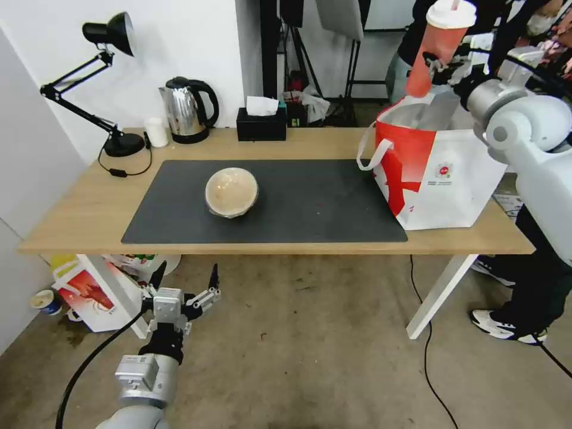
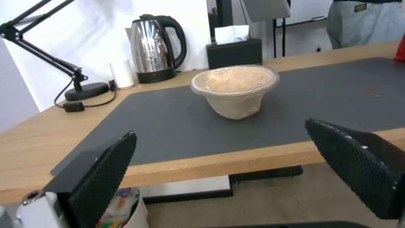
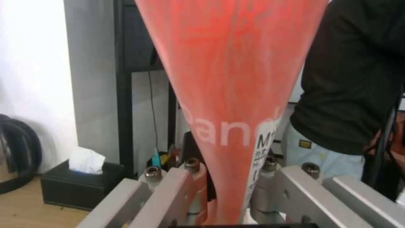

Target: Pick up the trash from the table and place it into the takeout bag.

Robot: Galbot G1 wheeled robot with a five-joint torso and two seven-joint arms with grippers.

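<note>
My right gripper (image 1: 434,67) is shut on a red drink cup (image 1: 441,44) with a white lid, holding it tilted in the air above the open mouth of the takeout bag (image 1: 441,179). The right wrist view shows the cup (image 3: 232,79) squeezed between that gripper (image 3: 227,190). The white and red bag stands on the right end of the table (image 1: 77,208). A beige paper bowl (image 1: 232,192) sits on the dark grey mat (image 1: 322,202). My left gripper (image 1: 185,286) hangs open just before the table's front edge, facing the bowl (image 2: 234,90) between its fingers (image 2: 105,177).
At the table's back stand a black desk lamp (image 1: 113,83), a small white cup (image 1: 157,131), a steel kettle (image 1: 187,110) and a black tissue box (image 1: 261,122). A printed carton (image 1: 89,295) sits on the floor under the left end. A person's legs (image 1: 530,298) stand at the right.
</note>
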